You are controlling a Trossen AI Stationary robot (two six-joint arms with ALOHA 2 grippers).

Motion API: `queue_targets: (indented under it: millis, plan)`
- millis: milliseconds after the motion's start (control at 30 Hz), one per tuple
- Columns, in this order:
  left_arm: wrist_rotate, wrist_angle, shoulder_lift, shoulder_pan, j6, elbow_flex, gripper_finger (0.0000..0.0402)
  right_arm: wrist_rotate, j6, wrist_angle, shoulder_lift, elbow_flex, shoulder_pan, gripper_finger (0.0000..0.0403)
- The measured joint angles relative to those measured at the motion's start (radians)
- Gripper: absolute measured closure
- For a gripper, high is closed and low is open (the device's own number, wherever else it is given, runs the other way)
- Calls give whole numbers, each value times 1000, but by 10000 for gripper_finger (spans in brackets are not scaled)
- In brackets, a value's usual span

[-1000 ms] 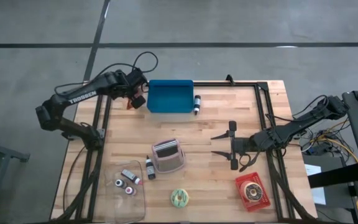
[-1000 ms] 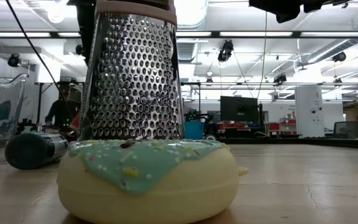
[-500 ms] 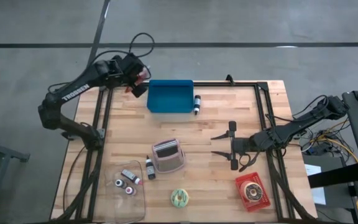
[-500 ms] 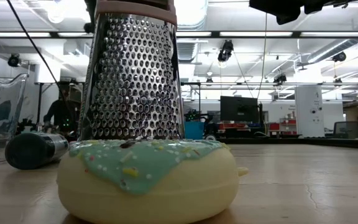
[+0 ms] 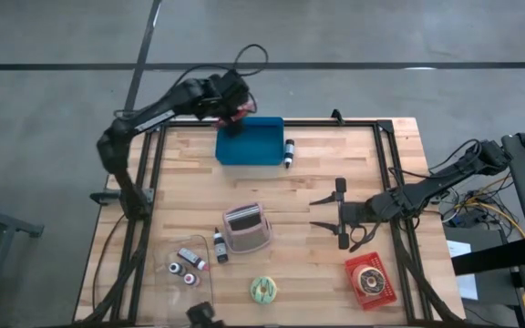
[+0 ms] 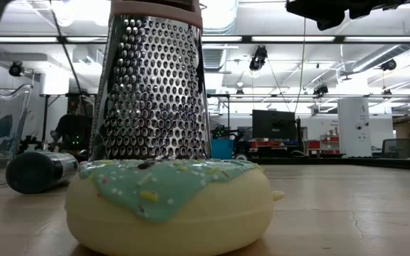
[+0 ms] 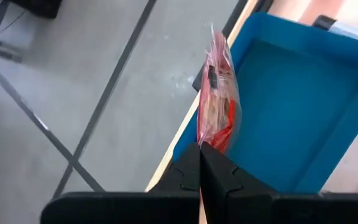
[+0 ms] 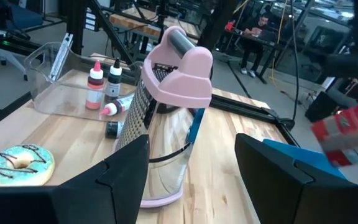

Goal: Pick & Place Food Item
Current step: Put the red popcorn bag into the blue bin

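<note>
The left gripper (image 7: 199, 163), shut tight, pinches the thin red plastic food packet (image 7: 217, 106) by its bottom edge over the blue bin (image 7: 297, 93); it looks light, floppy and slippery, best held at the seam

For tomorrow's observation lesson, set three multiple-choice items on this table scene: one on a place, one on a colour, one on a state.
1. Where is the red food packet?
A. in the red basket
B. held above the blue bin's edge
C. beside the grater

2. What colour is the icing on the doughnut in front of the grater?
A. pale green
B. pink
C. white

3. How do the right gripper's jaws stand?
A. shut on a bottle
B. shut on nothing
C. open

Answers:
1 B: the left gripper pinches the packet over the blue bin.
2 A: the low view shows pale green icing.
3 C: the high view shows its jaws spread with nothing between them.
</note>
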Motion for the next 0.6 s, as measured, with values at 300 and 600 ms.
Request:
queue_targets:
  millis: [300,600]
  plan:
    - [76,-65,202,-26,62,258,401,3,14,-22,0,-6,0,172]
    - [174,-97,343,-35,77,421,401,3,17,-37,0,-6,0,172]
